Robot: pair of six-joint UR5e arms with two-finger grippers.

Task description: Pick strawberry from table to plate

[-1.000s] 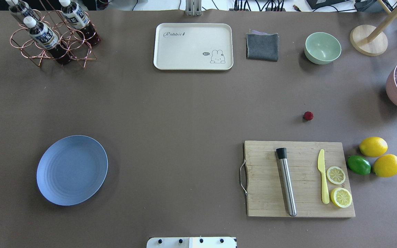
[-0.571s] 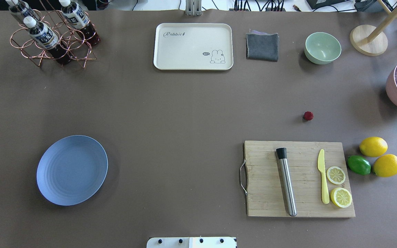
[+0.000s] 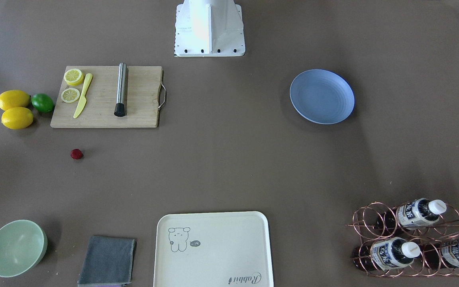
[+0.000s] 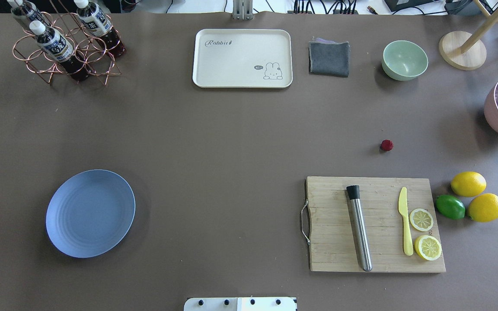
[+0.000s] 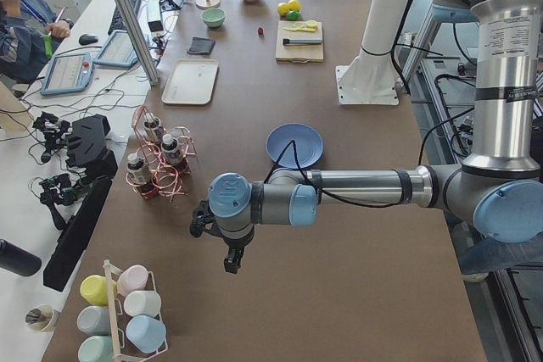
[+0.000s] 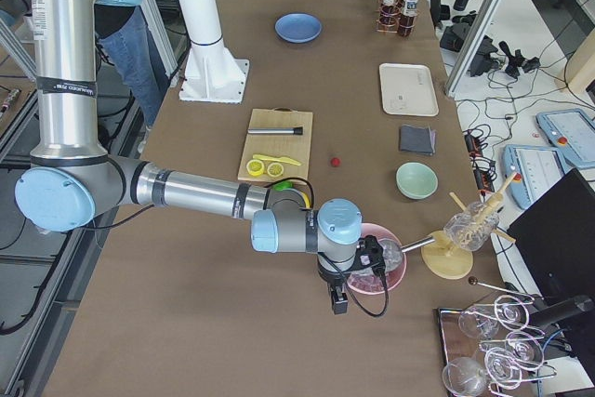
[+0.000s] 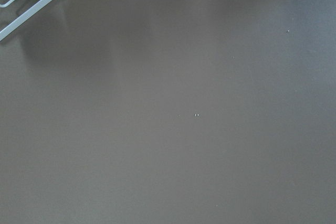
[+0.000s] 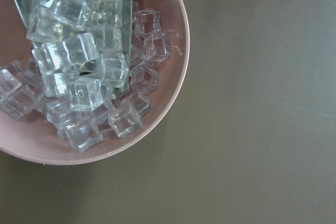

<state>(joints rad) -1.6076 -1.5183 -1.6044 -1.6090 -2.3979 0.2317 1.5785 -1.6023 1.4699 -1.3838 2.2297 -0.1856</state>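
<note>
Overhead exterior: strawberry (image 4: 386, 145) sits on bare bench (image 4: 231, 142), right half, near the far edge of the cutting board (image 4: 374, 224) but not touching it. Plate (image 4: 90, 213) lies on the left, nearer side, well apart from the berry, nothing on it. No arm shows in this view.

Side views: left pincer (image 5: 231, 262) hangs over the bench's left end. Right pincer (image 6: 340, 302) hangs at the right end by a pink bowl (image 8: 169, 9) of ice cubes. Cannot tell whether either is released or clenched; neither has the berry.

Judgement: nothing done yet. Reach, grasp, carry and drop all remain. Right arm looks closer to the berry.
</note>
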